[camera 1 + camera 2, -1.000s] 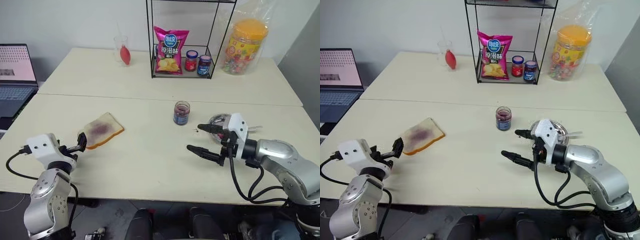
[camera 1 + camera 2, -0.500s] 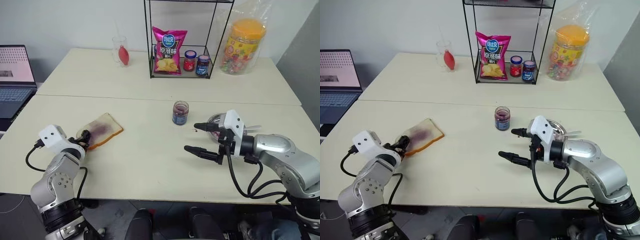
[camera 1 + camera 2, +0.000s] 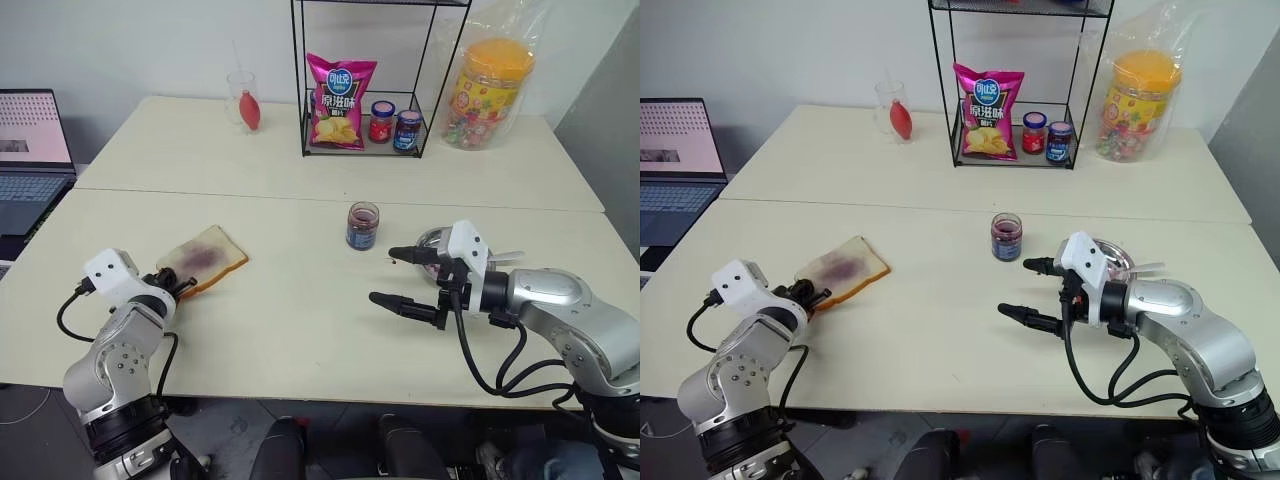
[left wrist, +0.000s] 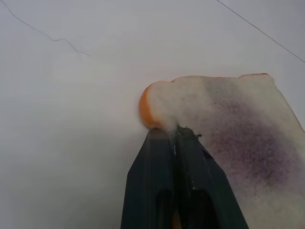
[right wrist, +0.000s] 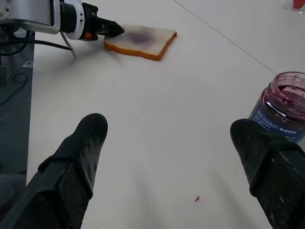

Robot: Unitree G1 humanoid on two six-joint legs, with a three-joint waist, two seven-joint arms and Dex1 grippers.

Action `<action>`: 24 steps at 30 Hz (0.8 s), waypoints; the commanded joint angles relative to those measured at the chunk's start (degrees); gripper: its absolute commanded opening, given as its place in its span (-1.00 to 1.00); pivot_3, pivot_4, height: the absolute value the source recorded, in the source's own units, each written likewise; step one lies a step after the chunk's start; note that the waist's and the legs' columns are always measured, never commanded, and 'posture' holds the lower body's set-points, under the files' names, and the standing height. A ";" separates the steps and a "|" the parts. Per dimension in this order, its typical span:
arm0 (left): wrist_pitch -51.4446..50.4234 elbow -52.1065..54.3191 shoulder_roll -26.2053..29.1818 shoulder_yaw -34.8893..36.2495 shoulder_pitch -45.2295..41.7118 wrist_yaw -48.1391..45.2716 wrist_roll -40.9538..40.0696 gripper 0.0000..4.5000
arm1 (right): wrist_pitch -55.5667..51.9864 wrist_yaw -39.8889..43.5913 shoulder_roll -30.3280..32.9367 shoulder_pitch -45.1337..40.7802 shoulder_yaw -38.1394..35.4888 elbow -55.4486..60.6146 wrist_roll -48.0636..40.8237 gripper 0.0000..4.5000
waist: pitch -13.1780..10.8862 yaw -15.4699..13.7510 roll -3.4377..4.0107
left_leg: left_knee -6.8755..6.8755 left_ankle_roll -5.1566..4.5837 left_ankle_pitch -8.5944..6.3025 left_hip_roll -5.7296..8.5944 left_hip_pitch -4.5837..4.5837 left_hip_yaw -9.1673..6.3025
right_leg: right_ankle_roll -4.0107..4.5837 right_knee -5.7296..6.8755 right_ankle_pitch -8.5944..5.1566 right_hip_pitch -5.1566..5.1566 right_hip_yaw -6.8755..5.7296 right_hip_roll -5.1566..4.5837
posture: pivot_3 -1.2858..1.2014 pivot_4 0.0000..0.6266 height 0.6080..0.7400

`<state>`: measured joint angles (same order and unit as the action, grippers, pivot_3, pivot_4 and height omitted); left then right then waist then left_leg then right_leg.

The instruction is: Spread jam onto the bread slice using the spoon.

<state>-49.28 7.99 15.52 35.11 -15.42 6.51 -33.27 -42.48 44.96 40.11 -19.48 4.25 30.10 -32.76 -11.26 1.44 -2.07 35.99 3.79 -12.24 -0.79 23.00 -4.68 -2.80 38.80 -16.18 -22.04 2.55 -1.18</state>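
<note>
Where the pale table (image 3: 300, 320) runs toward its left side, the bread slice (image 3: 205, 258) lies flat with a purple smear of jam (image 3: 205, 256) across its middle. The left gripper (image 3: 184, 287) has its two black fingers pressed together on the near corner of the slice, pinching the crust, as the left wrist view shows close up (image 4: 177, 138). The right gripper (image 3: 398, 277) hovers above the table well to the right of the bread, its fingers spread wide with nothing between them. Just beyond it stands an open jar (image 3: 362, 226) with dark red jam inside, and beside the right wrist sits a small metal dish (image 3: 432, 241) from which a slim silvery handle, apparently the spoon (image 3: 507, 257), sticks out. At the back of the table a wire rack (image 3: 365, 110) holds a pink bag of crisps (image 3: 339, 87) and two lidded jars (image 3: 394, 124).
</note>
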 commanded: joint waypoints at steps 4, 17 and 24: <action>-6.87 5.64 1.37 -2.49 0.13 -8.46 -9.45 -0.99 | 0.82 1.04 1.78 0.14 -3.05 1.36 -0.75 1.00 | -0.01 -0.13 -0.01 | 0.00 0.00 0.00 0.00 0.03 -0.01 | 0.00 -0.03 0.00 0.00 -0.02 0.00 | 0.03 -0.52 1.00; -21.93 11.40 2.21 -6.56 -5.94 -15.14 -36.10 -0.99 | -0.93 4.82 8.92 7.60 -10.19 3.51 -3.74 1.00 | -0.07 0.09 -0.07 | -0.03 0.00 -0.01 0.00 0.08 0.01 | -0.01 -0.14 -0.01 -0.03 0.00 -0.01 | 0.03 -0.52 1.00; -23.37 11.91 0.74 -15.09 -3.91 -15.23 -44.82 -0.99 | -1.04 5.60 12.06 13.14 -14.65 5.20 -4.84 1.00 | -0.08 0.08 -0.08 | -0.03 0.00 -0.01 0.00 0.08 0.02 | -0.01 -0.16 -0.01 -0.02 0.02 -0.01 | 0.03 -0.52 1.00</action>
<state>-73.58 18.38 16.46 22.24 -19.89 -8.20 -77.24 -44.03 50.09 51.50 -7.02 -8.29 32.82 -36.69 -11.35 1.52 -2.15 35.96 3.79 -12.24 -0.79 23.07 -4.66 -2.81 38.65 -16.19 -22.06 2.59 -1.19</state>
